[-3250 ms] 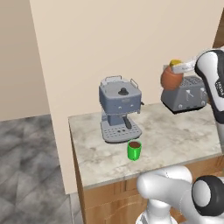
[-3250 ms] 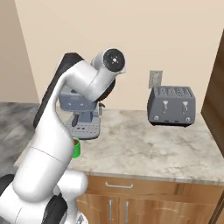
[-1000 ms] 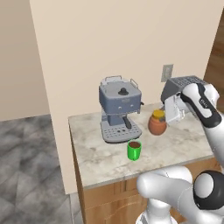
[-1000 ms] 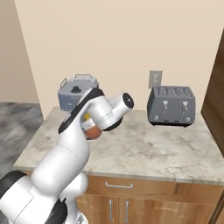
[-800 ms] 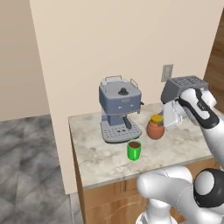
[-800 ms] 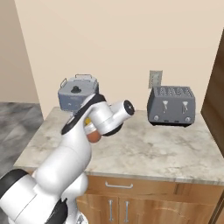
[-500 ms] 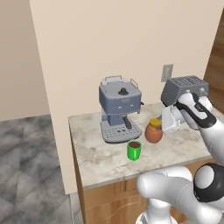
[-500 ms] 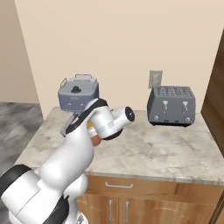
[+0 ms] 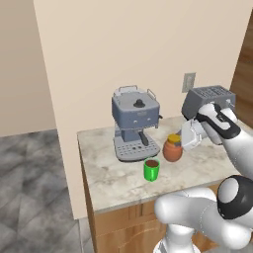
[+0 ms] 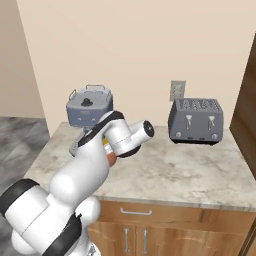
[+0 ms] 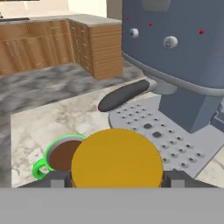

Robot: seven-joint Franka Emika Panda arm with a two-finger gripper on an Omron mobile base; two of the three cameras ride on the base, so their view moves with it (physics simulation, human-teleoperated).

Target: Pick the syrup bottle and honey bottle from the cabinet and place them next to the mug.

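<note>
Reddish-brown honey bottle [image 9: 172, 149], yellow-orange lid, upright just beside green mug [image 9: 151, 169].

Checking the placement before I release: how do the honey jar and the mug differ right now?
The honey jar is round and reddish-brown; the mug is a straight-sided bright green cylinder. The jar is closed by a yellow-orange lid; the mug is open, showing a dark inside. The gripper is at the jar, its fingers on either side; the mug stands untouched. Both are upright and similar in height, before the coffee machine.
</note>
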